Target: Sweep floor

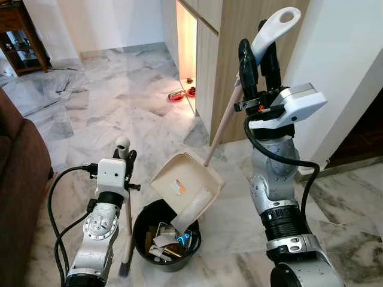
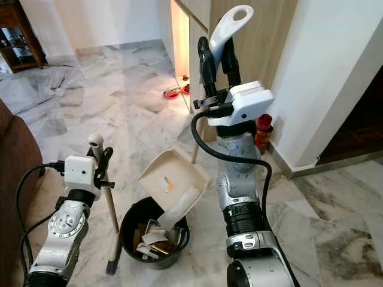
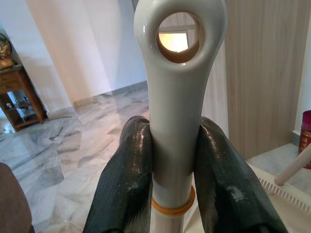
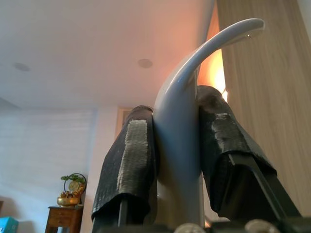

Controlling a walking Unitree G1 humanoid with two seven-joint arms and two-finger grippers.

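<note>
Right gripper (image 1: 258, 55) raised high, fingers clamped; left gripper (image 1: 125, 156) low, fingers clamped.

Dustpan (image 1: 187, 188) over bin (image 1: 149, 254) mouth

On the floor (image 1: 119, 101) just before the robot stands a bin (image 1: 149, 218) with scraps in it. A dustpan (image 1: 185, 182) tilts over the bin's far rim, its long handle (image 1: 224, 119) rising toward the cabinet (image 1: 239, 48) behind. A brush (image 1: 127, 209) stands upright just left of the bin. A sofa (image 1: 18, 179) lies at far left.
</note>
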